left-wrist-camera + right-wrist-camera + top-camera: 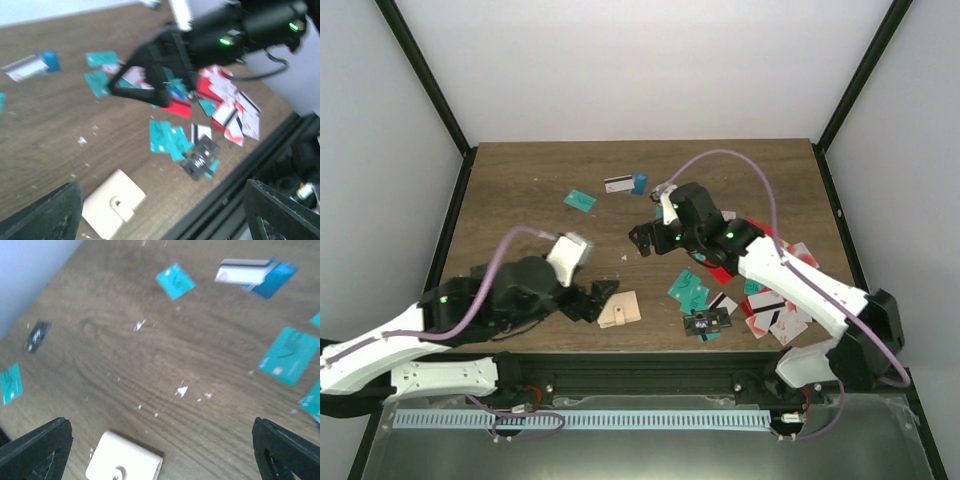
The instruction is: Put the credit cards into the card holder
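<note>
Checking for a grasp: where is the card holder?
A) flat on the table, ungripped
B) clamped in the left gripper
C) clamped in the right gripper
A: the card holder lies flat on the table, and the left gripper and right gripper both stand open and empty.

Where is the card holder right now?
In the top view the card holder lies flat on the table near its front edge, just right of the left gripper, with two teal cards further right.

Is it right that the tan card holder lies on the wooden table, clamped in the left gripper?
No: it is not clamped. The card holder lies on the wooden table, but the left gripper is open, its fingers wide apart, as the left wrist view shows.
</note>
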Motion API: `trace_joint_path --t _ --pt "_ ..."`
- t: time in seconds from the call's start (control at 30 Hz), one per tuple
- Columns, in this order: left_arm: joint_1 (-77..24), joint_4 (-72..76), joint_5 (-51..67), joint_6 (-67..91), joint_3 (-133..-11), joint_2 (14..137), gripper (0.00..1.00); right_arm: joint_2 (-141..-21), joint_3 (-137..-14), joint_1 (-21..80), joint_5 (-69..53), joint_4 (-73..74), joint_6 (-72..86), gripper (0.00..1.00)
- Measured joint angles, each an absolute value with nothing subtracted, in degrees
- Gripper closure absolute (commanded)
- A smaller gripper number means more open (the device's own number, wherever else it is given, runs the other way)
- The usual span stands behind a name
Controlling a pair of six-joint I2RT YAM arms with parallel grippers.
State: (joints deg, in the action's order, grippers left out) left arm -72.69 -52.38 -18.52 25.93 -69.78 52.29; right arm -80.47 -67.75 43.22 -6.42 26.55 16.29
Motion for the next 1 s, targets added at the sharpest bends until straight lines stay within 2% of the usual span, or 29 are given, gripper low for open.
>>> trace_joint_path --t 0.1,0.33,0.47,0.8,0.9,1.0 --pt "-72.49 -52.97 -25.91 27.92 -69.80 47.99 0.00 -75.37 -67.57 42.87 -1.17 27.49 18.81 0.00" --pt "-70.30 -55.20 -39.97 30.09 -69.34 45.50 0.00 -61.10 -63.24 42.87 9.96 27.35 21.19 0.00" --pt "-63.24 -55.09 -41.98 30.22 -65.14 45.30 0.00 -52.97 -56.40 42.87 16.03 26.41 22.90 0.00" --pt "-26.83 -46.19 -25.63 23.94 -54.24 51.83 0.00 -44.07 -48.95 42.87 22.92 26.50 25.80 0.00" --pt "-19.99 -42.65 -20.67 22.44 -52.14 53.36 0.00 -43.27 -48.56 42.87 23.53 26.55 26.28 0.00" --pt "-17.58 -39.40 -16.67 21.65 -49.43 53.39 0.00 -42.37 -48.25 42.87 23.77 26.46 26.46 0.00"
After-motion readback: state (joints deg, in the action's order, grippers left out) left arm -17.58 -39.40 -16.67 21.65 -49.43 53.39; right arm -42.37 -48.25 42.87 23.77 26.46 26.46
